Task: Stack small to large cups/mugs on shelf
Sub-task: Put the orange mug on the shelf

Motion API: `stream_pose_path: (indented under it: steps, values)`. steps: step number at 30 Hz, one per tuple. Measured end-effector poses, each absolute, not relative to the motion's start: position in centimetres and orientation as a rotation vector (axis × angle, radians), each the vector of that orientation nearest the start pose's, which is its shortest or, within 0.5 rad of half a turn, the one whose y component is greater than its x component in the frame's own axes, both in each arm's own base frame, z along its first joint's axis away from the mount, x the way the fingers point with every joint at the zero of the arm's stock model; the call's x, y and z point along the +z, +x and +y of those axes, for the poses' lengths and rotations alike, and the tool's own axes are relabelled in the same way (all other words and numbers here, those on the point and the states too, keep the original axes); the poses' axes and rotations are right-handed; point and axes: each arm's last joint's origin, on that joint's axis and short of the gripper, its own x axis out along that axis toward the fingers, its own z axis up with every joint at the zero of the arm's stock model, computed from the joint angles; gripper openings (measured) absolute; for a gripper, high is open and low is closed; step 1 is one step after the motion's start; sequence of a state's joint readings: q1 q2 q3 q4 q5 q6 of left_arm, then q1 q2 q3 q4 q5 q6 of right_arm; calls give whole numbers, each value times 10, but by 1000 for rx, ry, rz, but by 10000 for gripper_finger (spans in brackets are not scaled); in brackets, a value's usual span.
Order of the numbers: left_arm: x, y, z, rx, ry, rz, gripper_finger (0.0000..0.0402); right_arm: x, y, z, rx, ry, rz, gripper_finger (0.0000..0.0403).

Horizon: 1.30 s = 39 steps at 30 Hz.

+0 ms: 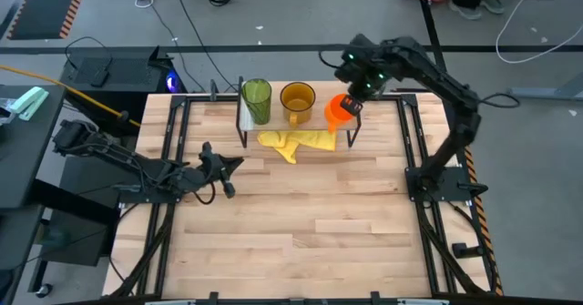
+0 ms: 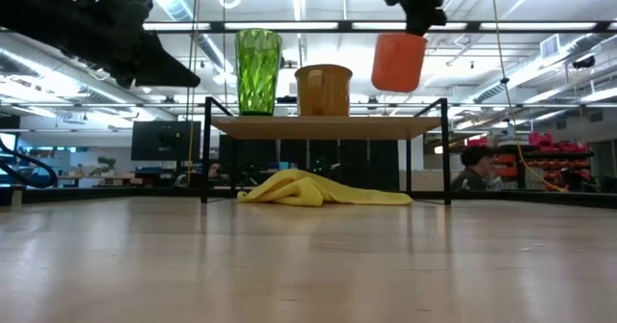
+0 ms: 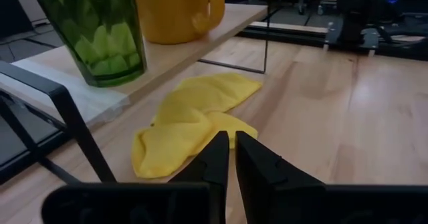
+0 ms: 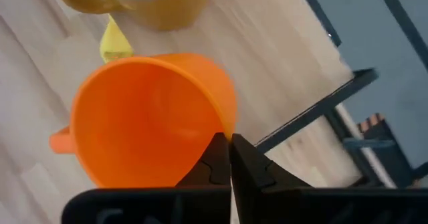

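Observation:
The small orange mug [image 2: 398, 61] hangs from my right gripper [image 4: 229, 144] above the right end of the shelf [image 2: 328, 125], which is a light wooden board on thin black legs. On the board stand the tall green tumbler [image 2: 258, 70] at the left and the amber mug [image 2: 323, 90] in the middle, each upright on its base. In the high view the orange mug [image 1: 338, 112] sits just right of the amber mug [image 1: 297, 98]. My left gripper [image 1: 239, 162] is shut and hovers over the table, left of the yellow cloth. My right gripper pinches the orange mug's rim [image 4: 225, 125], one finger inside the cup and one outside, on the side opposite the handle [image 4: 60, 141]. The fingers come from above, pointing down. The mug hangs below them, lifted clear of the shelf board and slightly tilted.
A crumpled yellow cloth [image 1: 296, 142] lies on the table under and in front of the shelf, just ahead of my left gripper [image 3: 231, 158]. Black rails [image 1: 412, 141] run along both table sides. Open wooden tabletop [image 1: 310, 223] stretches toward the near edge.

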<state>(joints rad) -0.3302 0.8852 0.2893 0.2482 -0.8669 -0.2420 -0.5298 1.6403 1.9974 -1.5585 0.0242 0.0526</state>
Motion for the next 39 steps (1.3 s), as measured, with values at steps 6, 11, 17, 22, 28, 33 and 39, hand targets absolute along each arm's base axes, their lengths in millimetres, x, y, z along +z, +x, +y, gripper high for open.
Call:
stream_pose_path:
  steps: [6,11,17,22,28,33,39]
  values:
    - [189,168,-34,565,-26,237,25,426,257,-167,-491,265,1151,0]
    - [189,168,-34,565,-26,239,26,419,254,-187,-513,272,1176,0]
    - [188,168,-34,565,-21,247,36,410,245,-201,-528,297,1212,0]
    - [188,168,-34,565,-20,249,32,402,247,-202,-495,305,1240,0]
    - [188,168,-34,565,-20,249,23,393,248,-202,-469,311,1274,0]
    - [188,168,-33,569,-18,249,28,390,251,-204,-431,298,1284,0]
    - [188,169,-29,595,-32,246,36,376,261,-212,-384,281,1325,0]
